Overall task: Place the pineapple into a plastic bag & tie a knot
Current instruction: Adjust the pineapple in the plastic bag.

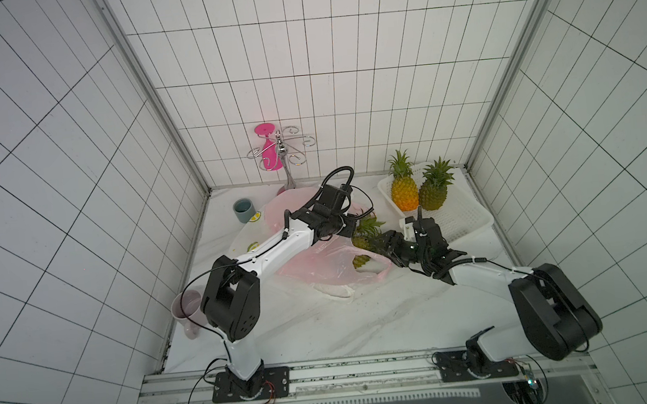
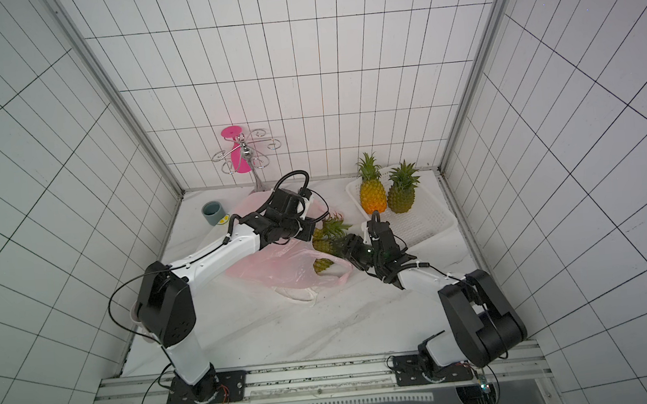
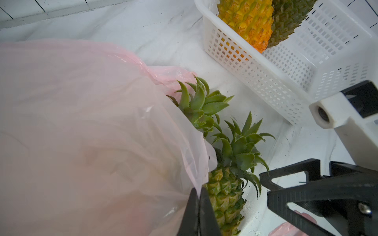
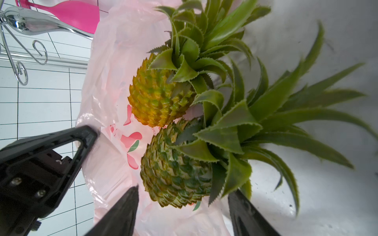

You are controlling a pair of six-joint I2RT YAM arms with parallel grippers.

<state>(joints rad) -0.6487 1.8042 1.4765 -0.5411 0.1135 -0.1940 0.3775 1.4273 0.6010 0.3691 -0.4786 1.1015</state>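
Note:
A pink plastic bag [image 1: 331, 262] [image 2: 279, 266] lies mid-table. Two pineapples lie at its mouth, leaves pointing out: a greener pineapple [image 4: 173, 167] [image 3: 223, 196] and beside it a yellower one [image 4: 155, 102]. Both rest on the bag's lower sheet. My left gripper [image 3: 199, 191] [image 1: 350, 228] is shut on the bag's upper edge and holds it raised over the fruit. My right gripper [image 4: 184, 190] [image 1: 381, 244] is open just behind the greener pineapple, its jaws standing apart on either side and gripping nothing.
A white basket [image 1: 455, 215] [image 3: 266, 71] at the back right holds two more pineapples. A grey-blue cup [image 1: 243, 210] stands back left. A pale mug [image 1: 187, 307] sits by the left arm. A chrome rack with a pink glass [image 1: 281, 150] is at the rear.

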